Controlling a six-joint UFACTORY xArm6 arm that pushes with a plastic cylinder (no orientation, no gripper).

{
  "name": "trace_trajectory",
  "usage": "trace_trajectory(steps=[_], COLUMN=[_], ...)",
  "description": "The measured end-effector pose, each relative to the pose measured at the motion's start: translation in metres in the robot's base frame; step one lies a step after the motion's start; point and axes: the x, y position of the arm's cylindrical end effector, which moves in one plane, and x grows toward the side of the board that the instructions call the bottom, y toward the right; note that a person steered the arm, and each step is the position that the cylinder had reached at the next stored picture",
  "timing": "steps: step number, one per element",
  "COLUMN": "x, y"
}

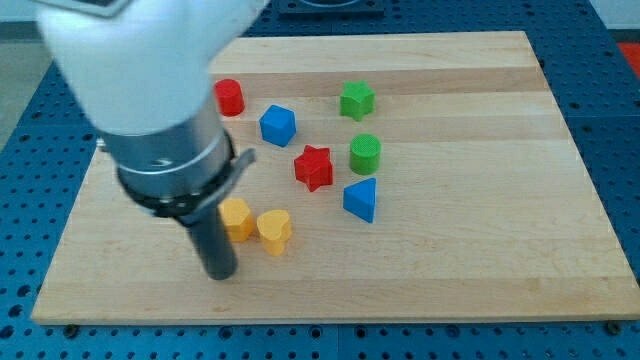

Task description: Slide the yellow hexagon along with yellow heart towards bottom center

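Hovering low at the view's left, my tip [220,275] sits just to the left of the yellow hexagon block [236,217] and a touch nearer the bottom edge, with the yellow heart block [274,231] just beyond it on the right. No pincer on this rig, only a plain dark rod, so nothing is clenched or released. Both yellow pieces stand close together, near-touching, left of centre on the pale wooden desk [480,260].

Judging the step: bottom centre lies to the right of my tip and slightly down. Best approach, I'd say, is to come round above the hexagon and shove down and rightward so it carries the heart along, keeping the push through both centres or the heart may slip off sideways.

Further right of my tip and higher up: a red star block [314,167], a blue triangular block [361,199], a green cylinder block [365,153]. Higher still, a blue cube block [278,125], a red cylinder block [229,96] and a green star-like block [356,100]. None blocks the lane to the bottom; the blue triangle stands nearest to it.
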Motion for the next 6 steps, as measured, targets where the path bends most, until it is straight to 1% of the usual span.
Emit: trace_trajectory(steps=[1, 2, 3, 4, 6], x=[-0.032, -0.08, -0.081, -0.065, -0.052], y=[-0.034, -0.037, -0.023, 0.002, 0.06])
